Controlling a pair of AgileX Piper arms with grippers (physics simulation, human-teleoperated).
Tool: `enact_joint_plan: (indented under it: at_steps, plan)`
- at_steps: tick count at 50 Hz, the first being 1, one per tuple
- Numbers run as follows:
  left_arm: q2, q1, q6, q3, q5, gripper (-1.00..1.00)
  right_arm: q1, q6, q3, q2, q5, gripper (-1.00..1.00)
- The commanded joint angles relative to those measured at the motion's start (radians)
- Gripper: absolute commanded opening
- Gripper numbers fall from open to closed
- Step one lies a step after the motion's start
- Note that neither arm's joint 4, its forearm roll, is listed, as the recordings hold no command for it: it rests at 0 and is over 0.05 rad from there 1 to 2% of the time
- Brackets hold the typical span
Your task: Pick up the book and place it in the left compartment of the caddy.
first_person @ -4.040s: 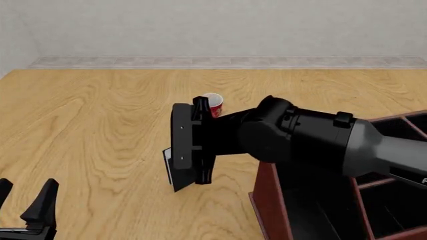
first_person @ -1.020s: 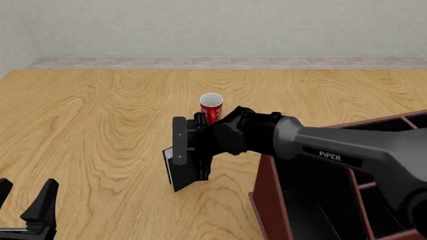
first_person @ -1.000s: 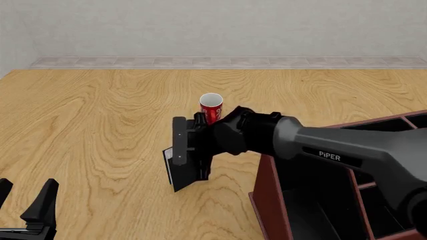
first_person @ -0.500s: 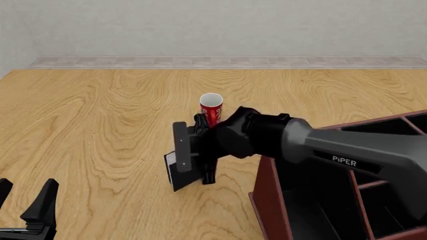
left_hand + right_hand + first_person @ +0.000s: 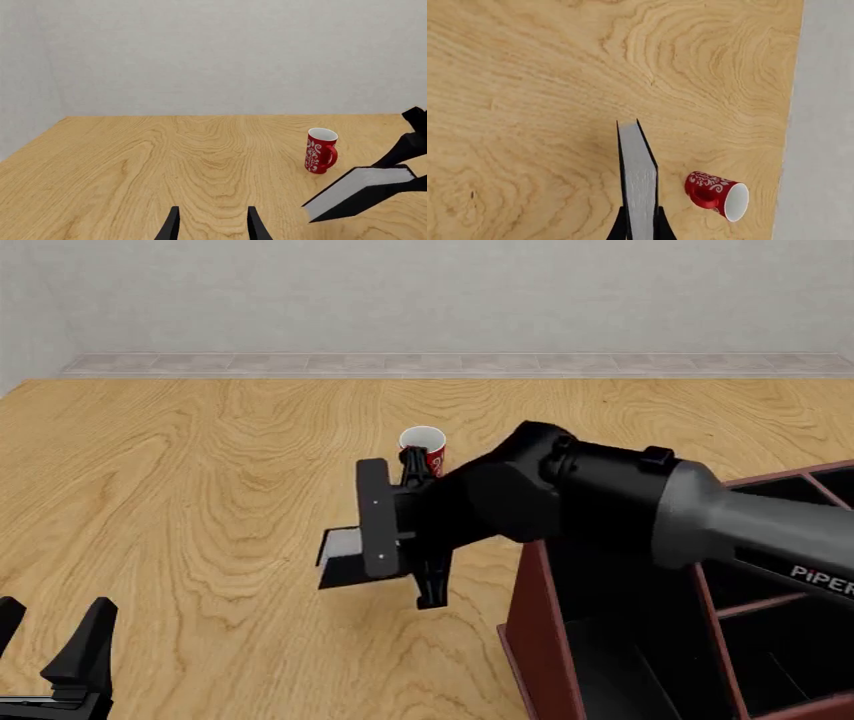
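The book (image 5: 342,554), black-covered with a white page edge, hangs above the table, held on edge, with my right gripper (image 5: 400,552) shut on it. In the right wrist view the book (image 5: 639,172) runs straight out from between the fingers (image 5: 620,229). The left wrist view shows the book (image 5: 360,189) in the air beside the red cup (image 5: 321,150). The caddy (image 5: 534,645) stands at the front right; its left compartment (image 5: 627,665) lies below my right arm. My left gripper (image 5: 48,638) rests open at the front left, far from the book.
A red cup (image 5: 424,448) with white pattern stands upright just behind the held book, also visible as the cup (image 5: 716,194) in the right wrist view. Wooden tabletop (image 5: 200,470) spreads to the left and back, ending at a pale wall.
My right gripper has lifted the book off the table and turned it while keeping it on edge. The right arm rose toward the camera. The left arm stayed still.
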Motion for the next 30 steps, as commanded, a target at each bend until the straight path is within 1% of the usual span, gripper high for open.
enact_joint_plan:
  at_steps: [1, 2, 3, 4, 5, 6, 8, 9, 11, 13, 15, 16, 17, 18, 20, 21, 22, 23, 26, 27, 30]
  plan:
    - [0.0, 0.0, 0.0, -0.002, 0.001, 1.0, 0.046, 0.122, -0.066, -0.092, 0.097, -1.0]
    - [0.0, 0.0, 0.0, -0.002, 0.001, 1.0, 0.037, 0.103, -0.049, -0.106, 0.097, -1.0]
    - [0.0, 0.0, 0.0, -0.002, 0.001, 1.0, 0.038, 0.109, -0.051, -0.11, 0.102, -1.0]
    - [0.0, 0.0, 0.0, -0.002, 0.001, 1.0, 0.067, 0.189, -0.101, -0.1, 0.142, -1.0]
    - [0.0, 0.0, 0.0, -0.002, 0.001, 1.0, 0.079, 0.217, -0.119, -0.101, 0.153, -1.0]
    - [0.0, 0.0, 0.0, -0.002, 0.001, 1.0, 0.064, 0.203, -0.111, -0.118, 0.166, -1.0]
    - [0.0, 0.0, 0.0, -0.002, 0.001, 1.0, 0.09, 0.272, -0.162, -0.116, 0.206, -1.0]
    - [0.0, 0.0, 0.0, -0.002, 0.001, 1.0, 0.09, 0.291, -0.175, -0.116, 0.221, -1.0]
    - [0.0, 0.0, 0.0, -0.002, 0.001, 1.0, 0.082, 0.28, -0.168, -0.132, 0.236, -1.0]
    - [0.0, 0.0, 0.0, -0.002, 0.001, 1.0, 0.081, 0.314, -0.192, -0.133, 0.266, -1.0]
    - [0.0, 0.0, 0.0, -0.002, 0.001, 1.0, 0.076, 0.314, -0.192, -0.143, 0.279, -1.0]
    - [0.0, 0.0, 0.0, -0.002, 0.001, 1.0, 0.077, 0.367, -0.221, -0.14, 0.316, -1.0]
    - [0.0, 0.0, 0.0, -0.002, 0.001, 1.0, 0.077, 0.367, -0.222, -0.139, 0.317, -1.0]
    - [0.0, 0.0, 0.0, -0.002, 0.001, 1.0, 0.08, 0.411, -0.248, -0.14, 0.355, -1.0]
    - [0.0, 0.0, 0.0, -0.002, 0.001, 1.0, 0.097, 0.48, -0.294, -0.129, 0.398, -1.0]
    - [0.0, 0.0, 0.0, -0.002, 0.001, 1.0, 0.098, 0.485, -0.298, -0.129, 0.409, -1.0]
    - [0.0, 0.0, 0.0, -0.002, 0.001, 1.0, 0.104, 0.529, -0.321, -0.124, 0.445, -1.0]
    - [0.0, 0.0, 0.0, -0.002, 0.001, 1.0, 0.104, 0.529, -0.321, -0.124, 0.445, -1.0]
    - [0.0, 0.0, 0.0, -0.002, 0.001, 1.0, 0.121, 0.584, -0.34, -0.123, 0.482, -1.0]
    - [0.0, 0.0, 0.0, -0.002, 0.001, 1.0, 0.122, 0.584, -0.337, -0.126, 0.485, -1.0]
    - [0.0, 0.0, 0.0, -0.002, 0.001, 1.0, 0.124, 0.61, -0.339, -0.134, 0.503, -1.0]
